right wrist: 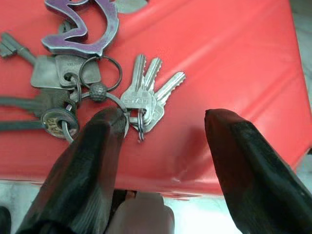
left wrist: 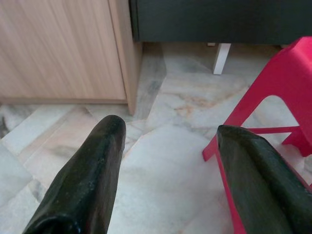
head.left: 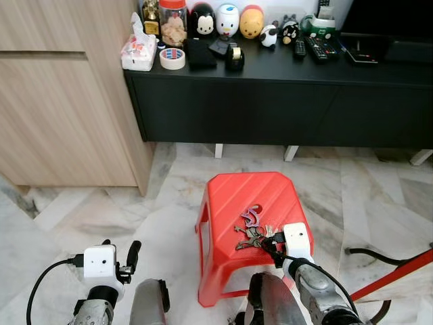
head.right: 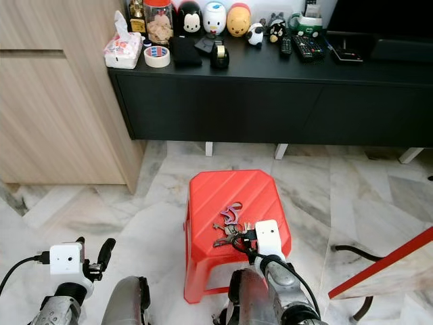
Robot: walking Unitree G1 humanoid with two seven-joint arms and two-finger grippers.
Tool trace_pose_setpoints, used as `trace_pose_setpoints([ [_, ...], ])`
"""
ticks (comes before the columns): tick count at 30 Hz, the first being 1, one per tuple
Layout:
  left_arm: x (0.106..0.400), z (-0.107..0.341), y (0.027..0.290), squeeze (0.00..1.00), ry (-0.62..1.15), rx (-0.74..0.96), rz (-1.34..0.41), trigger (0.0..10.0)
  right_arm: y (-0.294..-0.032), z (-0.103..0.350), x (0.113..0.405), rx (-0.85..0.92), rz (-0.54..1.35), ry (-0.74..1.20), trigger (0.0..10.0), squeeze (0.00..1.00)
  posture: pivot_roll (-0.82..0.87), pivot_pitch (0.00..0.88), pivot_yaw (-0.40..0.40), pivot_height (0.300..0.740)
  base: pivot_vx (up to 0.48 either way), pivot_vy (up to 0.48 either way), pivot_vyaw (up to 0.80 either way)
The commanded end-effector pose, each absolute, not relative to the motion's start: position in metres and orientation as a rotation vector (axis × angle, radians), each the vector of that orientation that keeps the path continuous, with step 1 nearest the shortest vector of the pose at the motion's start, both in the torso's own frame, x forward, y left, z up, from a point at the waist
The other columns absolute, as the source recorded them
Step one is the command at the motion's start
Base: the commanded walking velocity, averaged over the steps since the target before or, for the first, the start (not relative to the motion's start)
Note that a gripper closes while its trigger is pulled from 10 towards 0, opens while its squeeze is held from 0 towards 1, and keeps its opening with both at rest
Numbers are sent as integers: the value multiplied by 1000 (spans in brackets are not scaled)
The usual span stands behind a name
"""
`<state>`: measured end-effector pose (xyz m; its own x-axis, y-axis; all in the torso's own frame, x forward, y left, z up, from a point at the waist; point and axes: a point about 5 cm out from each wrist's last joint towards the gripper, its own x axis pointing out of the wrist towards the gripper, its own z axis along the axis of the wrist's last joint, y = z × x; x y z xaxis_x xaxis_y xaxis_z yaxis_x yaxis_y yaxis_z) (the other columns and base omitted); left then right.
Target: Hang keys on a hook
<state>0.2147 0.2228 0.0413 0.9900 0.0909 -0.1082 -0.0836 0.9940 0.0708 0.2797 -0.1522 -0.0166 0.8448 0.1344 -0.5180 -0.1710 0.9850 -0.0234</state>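
A pale marble floor runs up to a long black cabinet and a light wood cupboard, and in front of them stands a red plastic stool with a ribbed top. The keys lie on that top around the middle, toward the near edge, a loose bunch spread flat: several silver keys fanned together on split rings, a small metal bead, darker keys off to one side and a purple curved fob at the far end. The right gripper sits low at the stool's near edge with its two black fingers spread apart, one fingertip touching the ring beside the silver keys and the other resting on bare red plastic, nothing clamped between them. The left gripper hangs over the floor to the left of the stool, its fingers likewise apart and holding nothing. The bunch looks light but floppy; I judge it will swing and jangle once lifted, and the thin metal lying flat on smooth plastic may slide away from a closing finger. The rings or the thicker fob seem the surest place to pinch, leaving a loop free for a hook.
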Motion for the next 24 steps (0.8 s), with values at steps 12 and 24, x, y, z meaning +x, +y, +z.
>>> trace_pose_setpoints([
  [12,212,34,220,0,134,76,72,10000,-157,-29,266,-83,153,600,9608,0,170,162,-97,584,0,0,0],
  [24,210,33,221,0,127,72,96,10000,-153,-27,268,-75,168,584,7216,0,174,161,-95,584,0,0,0],
])
